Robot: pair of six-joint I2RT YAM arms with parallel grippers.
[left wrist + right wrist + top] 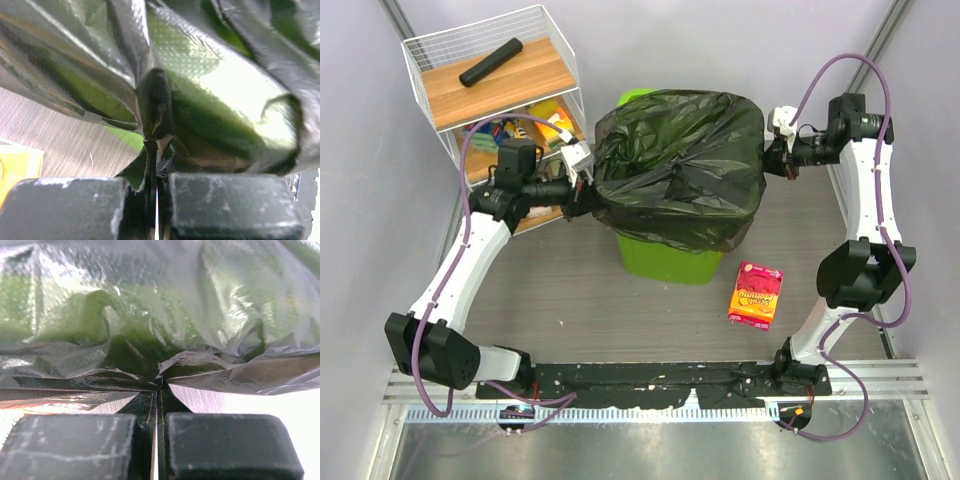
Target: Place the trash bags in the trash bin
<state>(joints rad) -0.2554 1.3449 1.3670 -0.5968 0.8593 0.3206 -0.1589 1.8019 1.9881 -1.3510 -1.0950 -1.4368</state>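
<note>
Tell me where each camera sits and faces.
Top external: above and behind, looking down on trash bag over trash bin; both arms show.
Left wrist: on left arm, facing bag's left side; left gripper pinches it.
Right wrist: on right arm, facing its right side; right gripper pinches it.
Shared: bag film, green showing through.

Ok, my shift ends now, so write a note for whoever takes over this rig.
Grippers: the left gripper and right gripper are each shut on an edge of the bag.
Things: the bag lies draped over the upright bin, hanging down its front.
Done: bag spread over the opening.
Left: a back corner of the rim is bare; tuck the bag in, then let go.
</note>
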